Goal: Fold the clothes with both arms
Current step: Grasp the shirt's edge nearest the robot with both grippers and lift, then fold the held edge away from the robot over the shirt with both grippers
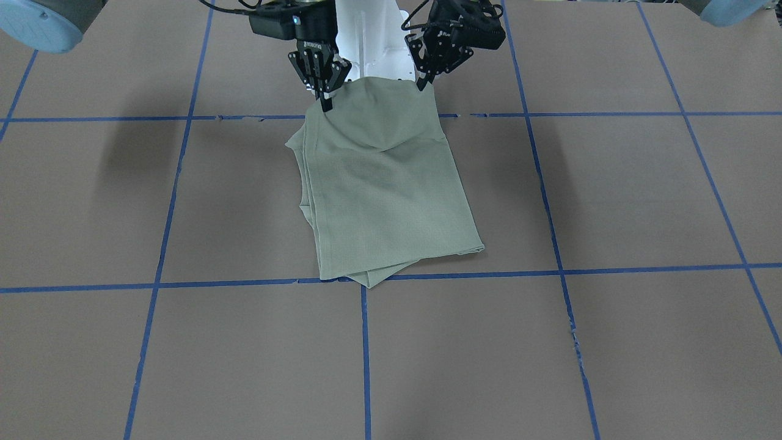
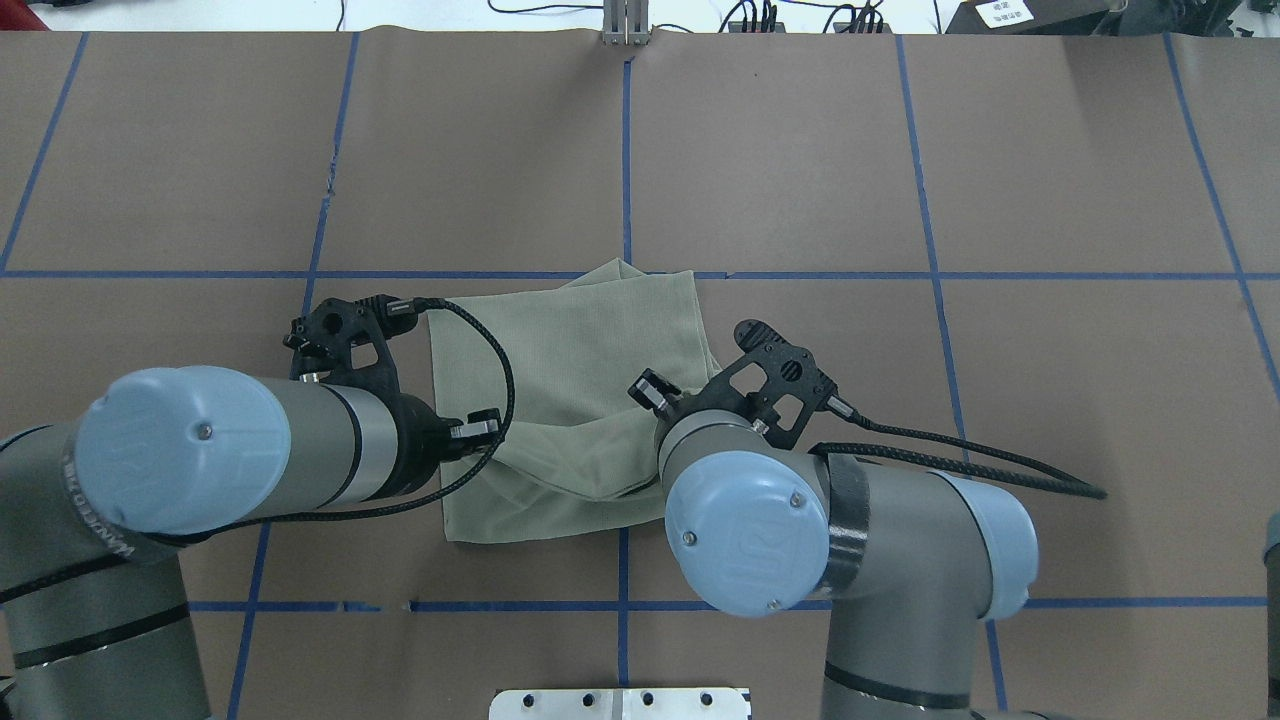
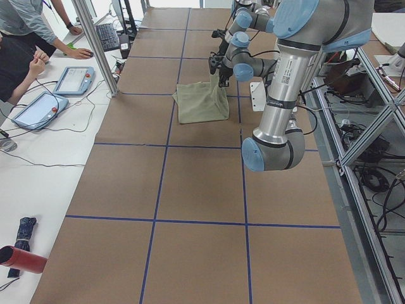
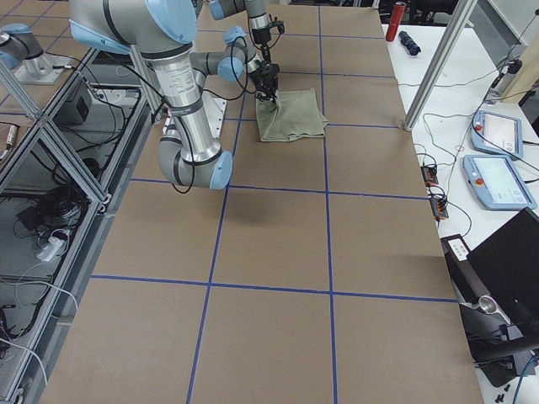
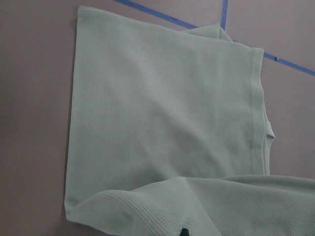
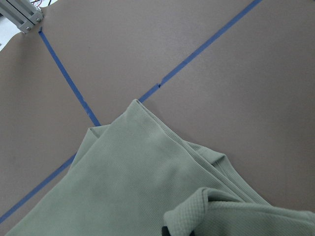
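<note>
ok so both arms are pulled in close to the robot's side of the table (image 1: 611,201). The left arm (image 2: 230,450) reaches in nearly level from its side, and the right arm (image 2: 800,520) is hunched over with its wrist pointing down. Each one has a corner of the green shirt (image 1: 391,195). The right gripper (image 1: 325,98) is pinched tight on one corner of the robot-side edge. The left gripper (image 1: 423,84) looks clamped on the other corner too, and its fingertips show at the cloth's corner from the front, so I'm fairly sure. That edge is lifted off the table and sags in a dip between the two grippers. The rest of the shirt lies folded flat in a rough rectangle, its far end touching a blue tape line (image 1: 183,285). From overhead the left gripper is in plain view and the right one is partly hidden under its own wrist. The wrist cameras show only cloth plus a tiny dark sliver of fingertip at the bottom edge, and I can't tell which end is the collar
</note>
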Controlling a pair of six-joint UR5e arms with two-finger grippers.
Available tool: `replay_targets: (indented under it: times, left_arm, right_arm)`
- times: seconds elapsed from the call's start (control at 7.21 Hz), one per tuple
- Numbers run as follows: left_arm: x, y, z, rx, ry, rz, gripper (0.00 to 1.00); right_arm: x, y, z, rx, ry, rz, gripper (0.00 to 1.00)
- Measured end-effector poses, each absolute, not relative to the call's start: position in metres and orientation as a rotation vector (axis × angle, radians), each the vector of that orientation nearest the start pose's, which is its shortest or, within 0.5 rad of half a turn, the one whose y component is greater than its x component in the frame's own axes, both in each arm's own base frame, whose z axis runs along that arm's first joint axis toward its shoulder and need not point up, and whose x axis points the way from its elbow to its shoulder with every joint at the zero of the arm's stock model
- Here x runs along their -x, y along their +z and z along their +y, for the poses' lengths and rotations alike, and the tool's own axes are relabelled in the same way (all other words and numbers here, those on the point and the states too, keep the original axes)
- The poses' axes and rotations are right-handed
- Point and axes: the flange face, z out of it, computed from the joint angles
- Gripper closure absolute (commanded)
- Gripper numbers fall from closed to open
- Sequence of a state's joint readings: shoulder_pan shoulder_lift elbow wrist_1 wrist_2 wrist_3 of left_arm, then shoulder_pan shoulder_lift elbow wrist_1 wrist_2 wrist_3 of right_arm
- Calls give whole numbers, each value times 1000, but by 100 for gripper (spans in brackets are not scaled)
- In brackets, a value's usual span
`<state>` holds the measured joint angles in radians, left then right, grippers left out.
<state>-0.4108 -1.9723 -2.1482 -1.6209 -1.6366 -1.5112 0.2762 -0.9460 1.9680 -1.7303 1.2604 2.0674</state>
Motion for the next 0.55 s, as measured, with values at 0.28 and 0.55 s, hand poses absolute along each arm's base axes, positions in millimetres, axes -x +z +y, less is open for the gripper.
replay_targets:
  times: [0.28,0.55]
  left_arm:
    - [-447,226,-374,-241,-288,978,100]
    - [-468,256,-418,-277,-304,958,100]
  right_arm:
    - [556,160,-370,-219,866,-859,100]
    - [577,156,-409,-212,871,-807,100]
